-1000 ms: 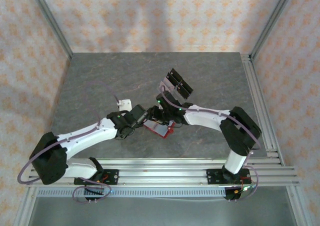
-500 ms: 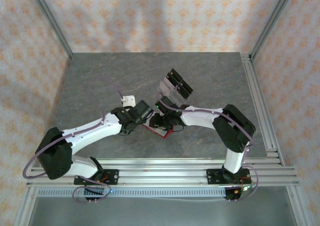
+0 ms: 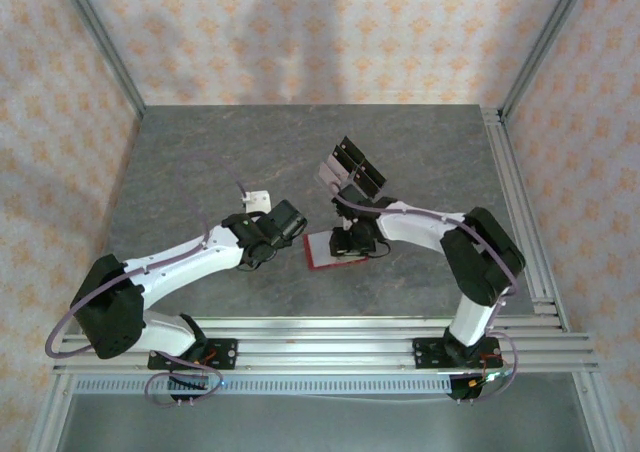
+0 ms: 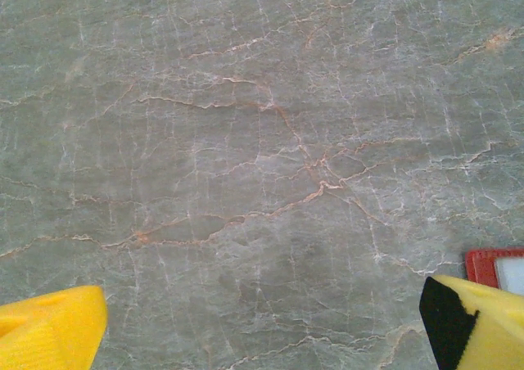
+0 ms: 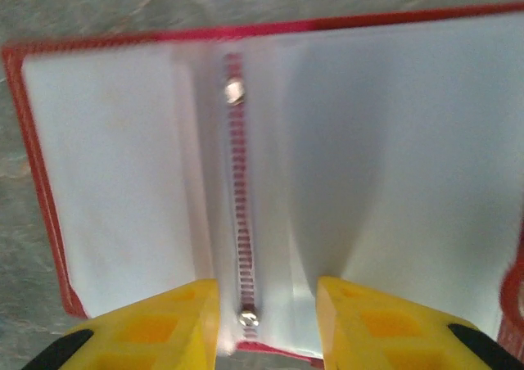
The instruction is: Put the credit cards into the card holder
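Note:
The red card holder (image 3: 322,252) lies open like a book on the grey table, with pale whitish leaves on both halves. In the right wrist view its red rim (image 5: 164,36) and riveted spine (image 5: 237,182) run up the middle. My right gripper (image 5: 266,304) hovers low over the near end of the spine. Its yellow fingers (image 5: 164,325) stand partly apart on either side and grip nothing. Whether the pale leaves are credit cards or sleeves, I cannot tell. My left gripper (image 3: 290,222) is wide open just left of the holder, whose corner (image 4: 495,265) shows beside its right finger (image 4: 475,325).
A clear stand with black blocks (image 3: 352,167) sits just behind the right gripper. Metal rails (image 3: 520,212) line the table's right edge and more run along the near edge. Bare stone table (image 3: 200,152) stretches to the left and back.
The card holder has gone from tilted to lying straighter and a little further right, still open with its pale inside up. My right gripper shifted right over it and its jaws narrowed. The left gripper rose slightly.

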Motion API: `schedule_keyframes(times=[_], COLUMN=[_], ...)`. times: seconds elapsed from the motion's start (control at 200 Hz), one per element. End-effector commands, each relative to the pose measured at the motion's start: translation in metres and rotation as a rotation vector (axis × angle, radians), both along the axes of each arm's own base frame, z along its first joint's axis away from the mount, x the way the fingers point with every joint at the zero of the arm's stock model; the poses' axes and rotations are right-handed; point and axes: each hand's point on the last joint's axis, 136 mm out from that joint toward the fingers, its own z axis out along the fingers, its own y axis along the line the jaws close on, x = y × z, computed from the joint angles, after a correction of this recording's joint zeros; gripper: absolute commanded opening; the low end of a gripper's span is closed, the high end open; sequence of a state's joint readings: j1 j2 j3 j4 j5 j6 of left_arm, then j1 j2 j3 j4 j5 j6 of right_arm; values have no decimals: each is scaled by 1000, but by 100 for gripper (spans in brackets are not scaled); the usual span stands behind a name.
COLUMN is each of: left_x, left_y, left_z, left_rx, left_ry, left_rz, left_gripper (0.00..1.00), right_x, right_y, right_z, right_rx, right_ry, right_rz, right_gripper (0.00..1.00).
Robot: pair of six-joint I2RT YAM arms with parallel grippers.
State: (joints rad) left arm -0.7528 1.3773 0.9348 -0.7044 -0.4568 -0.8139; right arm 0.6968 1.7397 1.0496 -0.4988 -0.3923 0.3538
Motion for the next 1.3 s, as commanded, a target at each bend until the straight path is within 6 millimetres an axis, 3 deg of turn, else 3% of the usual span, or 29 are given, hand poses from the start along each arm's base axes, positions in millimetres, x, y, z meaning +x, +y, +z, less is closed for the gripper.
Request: schedule_keyframes(times=[0.0, 0.095, 0.175, 0.35, 0.56, 0.686, 0.846, 1.296], left_x=[3, 3, 4, 4, 1, -2, -4, -5], left_y=[1, -1, -4, -8, 0, 5, 9, 10], left_z=[5, 0, -3, -13, -15, -14, -12, -13], left_rx=[24, 24, 16, -5, 4, 13, 19, 18], left_ry=[-6, 8, 15, 32, 23, 17, 12, 17], left_rz=[0, -5, -13, -8, 46, 59, 70, 78], left_gripper=[100, 100, 100, 100, 100, 100, 100, 100], right_x=[9, 27, 50, 109, 158, 177, 190, 217], right_y=[9, 23, 21, 3, 1, 10, 20, 22], right_z=[40, 81, 109, 132, 119, 113, 100, 58], right_rx=[74, 187, 180, -24, -219, -239, -252, -368], right_ry=[-46, -93, -171, -320, -389, -422, -415, -400], right_rz=[59, 40, 16, -10, 44, 82, 106, 130], right_gripper=[37, 38, 38, 38, 37, 35, 33, 31])
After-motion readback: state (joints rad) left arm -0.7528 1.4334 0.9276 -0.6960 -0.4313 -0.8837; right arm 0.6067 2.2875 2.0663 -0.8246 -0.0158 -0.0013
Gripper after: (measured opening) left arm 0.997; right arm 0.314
